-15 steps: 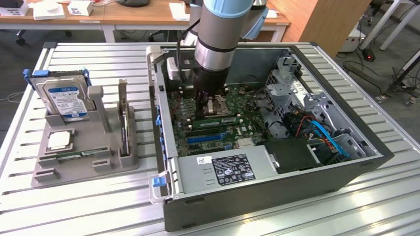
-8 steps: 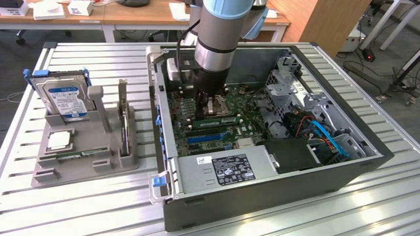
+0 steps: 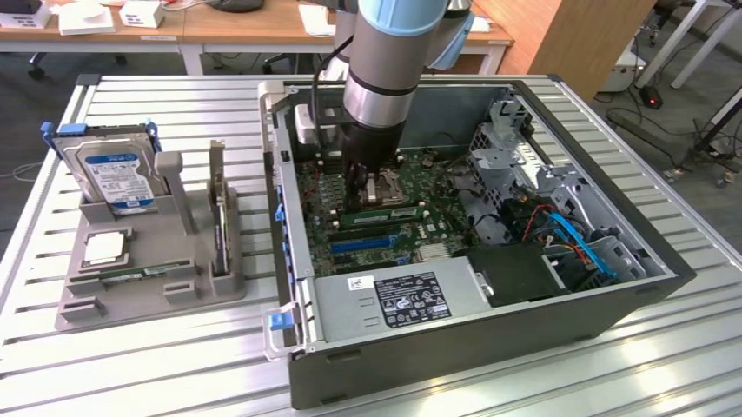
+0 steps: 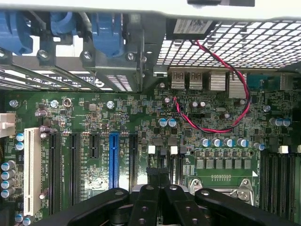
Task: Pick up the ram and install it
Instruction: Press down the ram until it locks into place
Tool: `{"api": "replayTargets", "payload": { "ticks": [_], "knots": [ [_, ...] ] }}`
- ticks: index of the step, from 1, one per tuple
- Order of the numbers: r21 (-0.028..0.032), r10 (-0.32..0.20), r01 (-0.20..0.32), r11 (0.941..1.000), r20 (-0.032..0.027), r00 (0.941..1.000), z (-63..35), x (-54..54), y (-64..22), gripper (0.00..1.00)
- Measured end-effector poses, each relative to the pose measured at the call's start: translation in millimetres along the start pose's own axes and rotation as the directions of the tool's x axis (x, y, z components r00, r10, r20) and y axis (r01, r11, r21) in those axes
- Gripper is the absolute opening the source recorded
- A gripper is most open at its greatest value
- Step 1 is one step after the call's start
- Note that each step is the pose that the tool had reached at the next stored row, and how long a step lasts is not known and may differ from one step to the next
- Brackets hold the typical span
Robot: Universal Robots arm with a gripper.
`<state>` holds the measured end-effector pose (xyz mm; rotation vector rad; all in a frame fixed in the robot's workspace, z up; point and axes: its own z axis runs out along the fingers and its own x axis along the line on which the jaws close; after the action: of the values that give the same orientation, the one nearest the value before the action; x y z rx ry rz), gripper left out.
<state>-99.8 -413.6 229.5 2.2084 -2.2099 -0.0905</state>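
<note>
Ram (image 3: 377, 214): a long green stick lying low along the motherboard (image 3: 435, 221), inside the open computer case (image 3: 464, 356). It runs across the board just beside the metal processor socket (image 3: 385, 185), on the side nearer the power supply (image 3: 394, 300). It looks seated in a slot, but I cannot confirm that.

My pincer (image 3: 368, 187) is down inside the case, directly over that stretch of board, with the ram right at its lower end. In the wrist view, the pincer (image 4: 157, 188) has its black fingers (image 4: 146, 200) pressed together. A dark narrow edge pokes out ahead of the tips. I cannot tell whether that is the ram nipped edge-on or part of the fingers themselves. In the exterior view, the ram lies in plain sight just below the fingertips, but I also cannot make out whether they are in contact with it.

Just ahead of the fingers in the wrist view:
- short black slots with white latches (image 4: 151, 149)
- a blue expansion slot (image 4: 113, 160) to one side, with a white slot (image 4: 29, 169) further along
- a red-and-black wire (image 4: 235, 94) looping over the board near the rear ports (image 4: 197, 79)

On the slatted metal table (image 3: 151, 95), well apart from the case and to the exterior view's left, stands a grey holder (image 3: 151, 291). It holds:
- a hard drive (image 3: 116, 174), propped upright with its blue-white label showing
- a square silver processor chip (image 3: 104, 248), lying flat in front of the drive
</note>
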Motion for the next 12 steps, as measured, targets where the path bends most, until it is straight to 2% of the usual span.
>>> {"api": "replayTargets", "payload": {
  "ticks": [12],
  "knots": [
    [0.0000,0.000,0.000,1.0000,0.0000,1.0000,3.4,0.1,-0.2,0.09]
  ]
}}
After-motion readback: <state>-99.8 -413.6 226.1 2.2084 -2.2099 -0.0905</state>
